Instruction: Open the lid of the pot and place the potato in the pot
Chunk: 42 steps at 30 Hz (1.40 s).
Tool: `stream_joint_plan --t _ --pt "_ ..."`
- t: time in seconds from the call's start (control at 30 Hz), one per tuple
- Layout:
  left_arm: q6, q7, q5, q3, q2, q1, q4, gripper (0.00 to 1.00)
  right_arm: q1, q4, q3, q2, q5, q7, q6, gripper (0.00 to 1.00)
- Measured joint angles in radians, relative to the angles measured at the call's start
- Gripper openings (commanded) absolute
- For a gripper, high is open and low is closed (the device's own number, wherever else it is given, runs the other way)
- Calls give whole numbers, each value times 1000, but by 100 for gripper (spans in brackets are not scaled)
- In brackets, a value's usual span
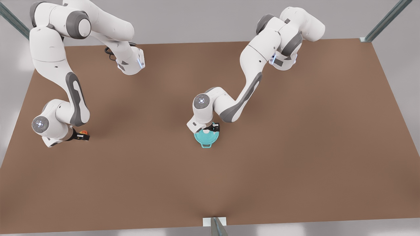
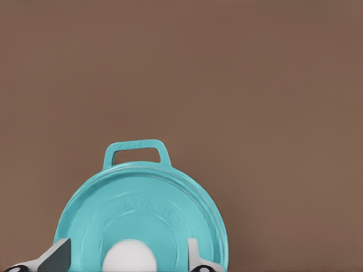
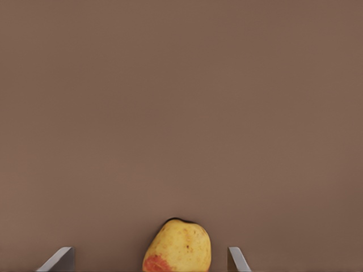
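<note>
While both grippers sit low over the brown table (image 1: 295, 137), each wrist camera looks past its own fingertips at one task object. Nearest in the left wrist view, the left gripper (image 2: 126, 258) has its two grey fingers (image 2: 57, 256) spread apart on either side of the small white knob (image 2: 129, 256), with clear gaps between pads and knob, so it grips nothing. Just beyond, the single teal pot lid (image 2: 142, 212) lies flat and closed on the one pot (image 1: 206, 141), and one loop handle (image 2: 136, 152) juts out past the lid's rim; bare table stretches behind it. In the right wrist view, the right gripper (image 3: 150, 262) is likewise open, its two fingertips (image 3: 59, 259) well apart with the one potato (image 3: 178, 246) lying between them, yellow with an orange-red patch, touched by neither finger and resting on the table. From the front view, the left gripper (image 1: 210, 128) hangs over the pot near the table's middle, its wrist and fingers covering much of the lid, while the right gripper (image 1: 81, 135) is at the front view's left with the potato (image 1: 84, 132) peeking out at its black fingers. Pot and potato lie well apart. Farther back, two arm bases stand along the far edge, and metal frame struts (image 1: 387, 19) rise at the corners.
</note>
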Motion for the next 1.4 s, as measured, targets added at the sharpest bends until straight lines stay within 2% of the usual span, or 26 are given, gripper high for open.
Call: stream_joint_plan --t 0.13,0.17,0.23,0.33,0.43,0.53,0.67,0.73,0.83,0.87,0.9,0.97,1.03,1.1,1.17,1.27,1.4 --pt "21 -15 10 0 -8 -6 -33 100 -6 -24 1 4 1 -4 34 100" --pt "24 -19 11 0 -8 -7 -36 91 -10 -34 1 5 0 -5 44 100" --pt "29 -26 13 0 -14 -8 -38 59 -19 -47 3 6 0 -8 61 100" --pt "29 -36 16 0 -20 -7 -38 45 -24 -64 4 7 0 -14 84 100" --pt "29 -46 19 0 -21 -6 -37 43 -29 -76 4 12 0 -19 108 100" --pt "27 -54 19 6 -34 14 -14 43 -40 -86 7 15 0 -24 129 100" --pt "-1 -39 15 8 -35 205 60 43 -57 -87 15 27 -1 -30 150 100" --pt "15 -14 13 6 17 310 66 43 -64 -87 22 28 -1 -33 156 93" --pt "67 19 11 3 117 370 101 43 -66 -87 25 28 -1 -36 162 89" --pt "81 29 10 2 133 374 107 77 -65 -87 26 27 -1 -37 163 89" --pt "93 43 7 2 137 376 111 100 -65 -87 26 26 -1 -38 164 87" --pt "86 77 2 1 122 389 124 100 -65 -87 27 25 0 -39 166 81" --pt "4 131 -22 -4 40 467 146 100 -65 -87 27 24 0 -40 167 77" --pt "-162 201 -87 -8 -189 606 137 100 -65 -88 27 24 0 -40 167 74" --pt "-241 265 -132 -1 -523 681 -170 100 -66 -88 27 24 0 -41 168 69" --pt "-333 345 -159 4 -603 702 -167 100 -66 -87 27 23 0 -42 168 65" --pt "-398 433 -161 4 -588 702 -148 100 -65 -88 27 21 2 -44 167 63"
